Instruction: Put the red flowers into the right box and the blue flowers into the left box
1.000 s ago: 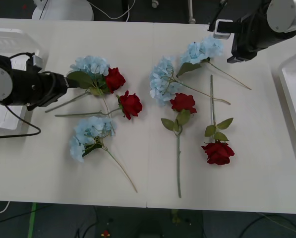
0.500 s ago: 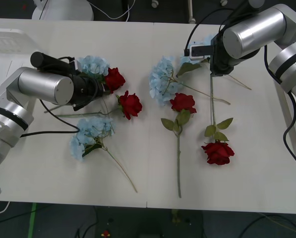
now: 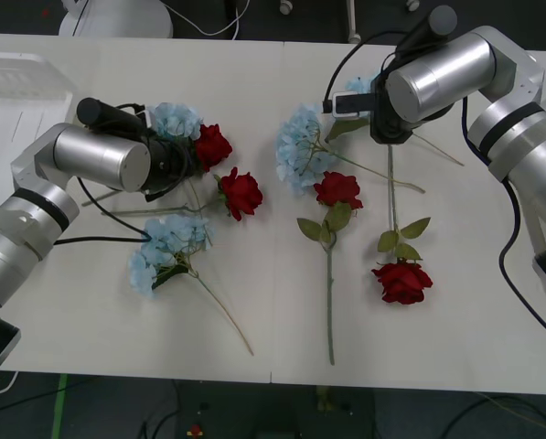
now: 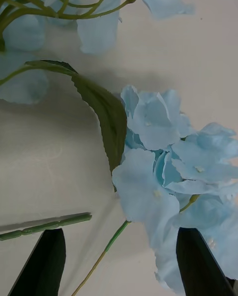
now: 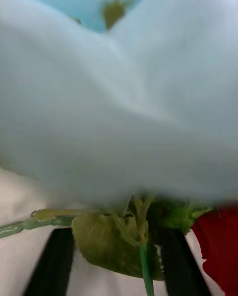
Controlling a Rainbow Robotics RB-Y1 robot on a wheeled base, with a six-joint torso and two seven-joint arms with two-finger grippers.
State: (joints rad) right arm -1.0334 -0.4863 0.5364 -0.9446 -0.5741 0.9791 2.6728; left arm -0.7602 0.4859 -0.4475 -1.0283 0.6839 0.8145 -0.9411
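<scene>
We count four red flowers (image 3: 240, 193) and four blue flowers (image 3: 168, 245) lying loose on the desk (image 3: 90, 302), so we judge the sorting barely begun: nothing is boxed yet. The left box (image 3: 16, 78) sits at the far-left corner. The left gripper (image 5: 116, 271) straddles the stems under the far-left blue cluster (image 3: 176, 120), beside a red bloom, its fingers spread with nothing clamped. The right gripper (image 4: 119, 264), fingers apart, hovers close over the far-right blue cluster (image 4: 171, 157). All eight flowers remain to be moved.
</scene>
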